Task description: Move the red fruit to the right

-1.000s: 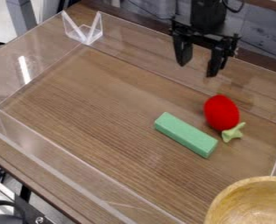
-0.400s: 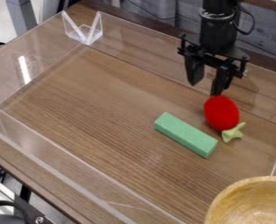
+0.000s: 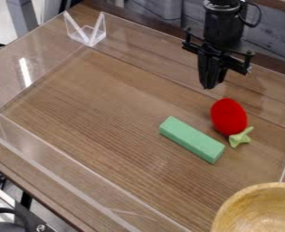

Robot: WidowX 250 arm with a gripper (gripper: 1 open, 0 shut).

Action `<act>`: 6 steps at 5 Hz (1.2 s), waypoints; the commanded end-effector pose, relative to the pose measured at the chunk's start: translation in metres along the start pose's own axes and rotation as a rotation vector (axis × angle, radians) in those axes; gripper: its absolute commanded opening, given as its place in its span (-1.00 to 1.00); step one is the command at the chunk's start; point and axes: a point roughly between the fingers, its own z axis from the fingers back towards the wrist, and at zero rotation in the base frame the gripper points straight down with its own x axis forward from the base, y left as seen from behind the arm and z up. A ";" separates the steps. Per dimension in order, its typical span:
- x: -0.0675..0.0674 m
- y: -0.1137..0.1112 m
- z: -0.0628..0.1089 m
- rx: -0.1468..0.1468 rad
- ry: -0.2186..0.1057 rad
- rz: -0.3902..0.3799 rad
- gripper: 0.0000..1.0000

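One claw (image 3: 206, 83), now shut where it gaped before, hangs near the red fruit (image 3: 229, 115), which lies on the bench (image 3: 96, 109) beside the green block (image 3: 192, 140). I can read no writing.

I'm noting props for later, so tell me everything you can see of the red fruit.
The red fruit is rounded and matte, fabric-looking, with a pale green leafy stem pointing toward the wooden bowl. It lies on its side on the brown table, near the green block but apart from it. Nothing grips it.
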 end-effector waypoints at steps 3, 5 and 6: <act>-0.002 0.011 0.058 0.064 -0.139 -0.003 1.00; -0.032 0.042 0.062 0.077 -0.169 0.128 1.00; -0.035 0.021 0.072 0.086 -0.185 0.229 1.00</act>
